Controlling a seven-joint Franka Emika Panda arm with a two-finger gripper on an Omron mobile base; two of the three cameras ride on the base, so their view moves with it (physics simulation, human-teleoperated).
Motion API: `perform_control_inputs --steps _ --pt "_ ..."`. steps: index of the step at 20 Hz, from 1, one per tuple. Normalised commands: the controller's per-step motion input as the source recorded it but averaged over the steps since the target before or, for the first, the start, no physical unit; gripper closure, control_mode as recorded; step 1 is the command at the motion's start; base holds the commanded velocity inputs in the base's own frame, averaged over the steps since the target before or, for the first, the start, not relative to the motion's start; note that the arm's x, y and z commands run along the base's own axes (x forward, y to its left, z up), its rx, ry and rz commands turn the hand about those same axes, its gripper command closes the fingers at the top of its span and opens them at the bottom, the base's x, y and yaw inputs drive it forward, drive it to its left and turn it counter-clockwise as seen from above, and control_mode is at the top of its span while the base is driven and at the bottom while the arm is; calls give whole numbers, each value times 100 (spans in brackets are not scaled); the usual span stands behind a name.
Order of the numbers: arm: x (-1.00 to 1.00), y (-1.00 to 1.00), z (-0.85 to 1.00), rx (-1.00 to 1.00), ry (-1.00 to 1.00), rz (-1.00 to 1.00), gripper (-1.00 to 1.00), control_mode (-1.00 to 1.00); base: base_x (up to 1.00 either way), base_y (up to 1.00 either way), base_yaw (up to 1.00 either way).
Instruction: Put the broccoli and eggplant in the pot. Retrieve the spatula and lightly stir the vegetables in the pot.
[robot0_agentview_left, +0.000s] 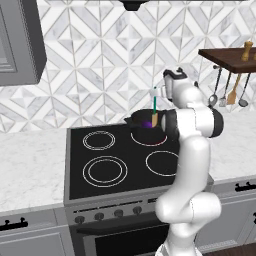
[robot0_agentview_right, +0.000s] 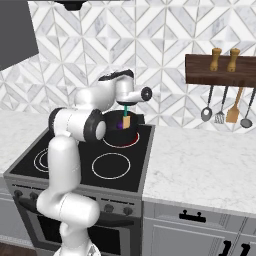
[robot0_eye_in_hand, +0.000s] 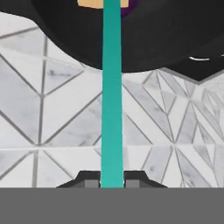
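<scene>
The spatula (robot0_eye_in_hand: 112, 96) is clamped in the gripper (robot0_eye_in_hand: 112, 180) above the pot (robot0_agentview_left: 145, 131); stirring is judged underway, gentle sweeps needed next.

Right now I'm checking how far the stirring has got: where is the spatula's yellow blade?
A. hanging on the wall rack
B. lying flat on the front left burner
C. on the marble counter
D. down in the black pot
D: the gripper is shut on the spatula by its teal handle, and the yellow blade dips into the pot beside something purple.
</scene>
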Motion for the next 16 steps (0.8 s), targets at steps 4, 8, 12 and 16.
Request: perform_control_inputs --steps 4,8,12,16 --pt "-35 32 -20 0 21 -1 100 -100 0 0 0" --pt "-21 8 -5 0 22 0 100 -100 0 0 0" --pt "-29 19 0 4 17 0 100 -100 0 0 0" --pt "-9 8 -19 7 17 0 100 -100 0 0 0"
